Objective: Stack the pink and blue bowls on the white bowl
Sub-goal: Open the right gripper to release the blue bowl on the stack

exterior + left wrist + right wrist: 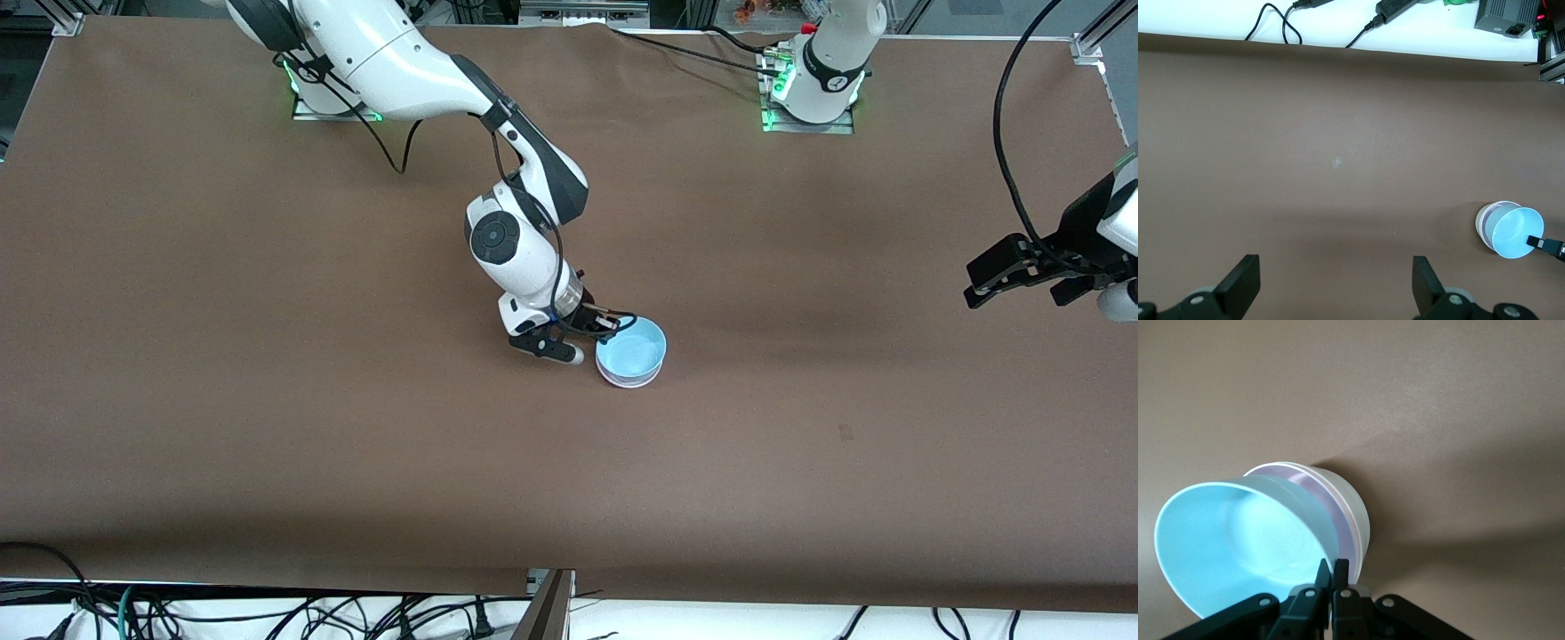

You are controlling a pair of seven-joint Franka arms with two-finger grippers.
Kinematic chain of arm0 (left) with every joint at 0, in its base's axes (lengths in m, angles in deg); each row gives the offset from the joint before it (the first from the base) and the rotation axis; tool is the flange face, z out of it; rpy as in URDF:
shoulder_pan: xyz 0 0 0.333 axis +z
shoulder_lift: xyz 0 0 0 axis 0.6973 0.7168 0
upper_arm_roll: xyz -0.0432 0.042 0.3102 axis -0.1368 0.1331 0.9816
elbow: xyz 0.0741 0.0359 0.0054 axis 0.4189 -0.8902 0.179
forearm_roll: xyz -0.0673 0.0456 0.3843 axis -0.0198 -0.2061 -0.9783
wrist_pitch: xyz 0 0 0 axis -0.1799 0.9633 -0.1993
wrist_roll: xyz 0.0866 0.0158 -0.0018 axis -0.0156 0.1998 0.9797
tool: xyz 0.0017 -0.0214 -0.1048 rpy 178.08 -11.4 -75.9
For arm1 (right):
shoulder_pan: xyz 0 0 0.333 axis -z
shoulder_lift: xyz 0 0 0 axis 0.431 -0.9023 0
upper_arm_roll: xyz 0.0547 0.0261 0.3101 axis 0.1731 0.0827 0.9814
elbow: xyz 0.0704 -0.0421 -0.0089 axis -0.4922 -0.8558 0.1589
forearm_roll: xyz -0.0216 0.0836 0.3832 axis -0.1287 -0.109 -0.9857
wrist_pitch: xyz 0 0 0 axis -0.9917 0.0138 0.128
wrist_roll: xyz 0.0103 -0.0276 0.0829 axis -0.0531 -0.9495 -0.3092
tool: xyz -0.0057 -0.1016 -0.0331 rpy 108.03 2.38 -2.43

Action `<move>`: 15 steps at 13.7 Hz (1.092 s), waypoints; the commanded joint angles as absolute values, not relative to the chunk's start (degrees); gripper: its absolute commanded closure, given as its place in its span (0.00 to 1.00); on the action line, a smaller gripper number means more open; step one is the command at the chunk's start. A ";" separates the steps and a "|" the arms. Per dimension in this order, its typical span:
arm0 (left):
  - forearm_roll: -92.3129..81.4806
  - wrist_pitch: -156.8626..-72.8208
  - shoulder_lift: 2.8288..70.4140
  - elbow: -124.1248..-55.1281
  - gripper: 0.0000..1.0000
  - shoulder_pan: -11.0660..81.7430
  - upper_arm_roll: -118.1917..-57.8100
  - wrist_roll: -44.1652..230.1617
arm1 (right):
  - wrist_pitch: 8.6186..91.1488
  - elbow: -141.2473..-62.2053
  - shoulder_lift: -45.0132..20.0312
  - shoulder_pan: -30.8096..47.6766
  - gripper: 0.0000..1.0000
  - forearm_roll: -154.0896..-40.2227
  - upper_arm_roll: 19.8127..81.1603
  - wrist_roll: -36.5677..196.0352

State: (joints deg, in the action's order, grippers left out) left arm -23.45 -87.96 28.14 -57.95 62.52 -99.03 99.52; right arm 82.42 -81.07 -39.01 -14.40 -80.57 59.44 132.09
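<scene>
The light blue bowl (pixel 632 348) sits tilted in the top of the stack at the table's middle. The white bowl (pixel 633 380) is at the bottom, and the pink bowl (pixel 1313 485) shows only as a thin rim between them. My right gripper (pixel 613 325) is shut on the blue bowl's rim; in the right wrist view its fingers (pixel 1331 577) pinch the rim of the blue bowl (pixel 1238 540) above the white bowl (pixel 1353 507). My left gripper (pixel 1022 276) is open and empty, held up over the left arm's end of the table. The stack (pixel 1509 228) also shows in the left wrist view.
The brown table (pixel 267 400) is bare around the stack. Cables (pixel 267 618) lie along the table's edge nearest the front camera.
</scene>
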 commanded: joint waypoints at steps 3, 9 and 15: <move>-24.34 -88.38 27.96 -58.64 0.00 61.79 -98.59 100.86 | 79.99 -79.52 -39.48 -14.37 1.00 -79.82 59.10 131.96; -24.43 -88.38 27.79 -58.64 0.00 61.53 -98.24 102.02 | 76.65 -77.59 -39.65 -14.19 1.00 -80.26 59.10 131.96; -24.43 -88.38 27.96 -58.64 0.00 61.97 -97.98 101.93 | 76.04 -77.50 -39.39 -13.76 0.00 -81.05 58.75 132.49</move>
State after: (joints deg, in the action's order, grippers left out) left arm -23.48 -87.95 28.48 -58.12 62.09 -98.14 101.57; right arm 77.58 -79.09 -39.01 -14.29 -80.61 58.93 132.16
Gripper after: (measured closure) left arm 0.000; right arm 0.498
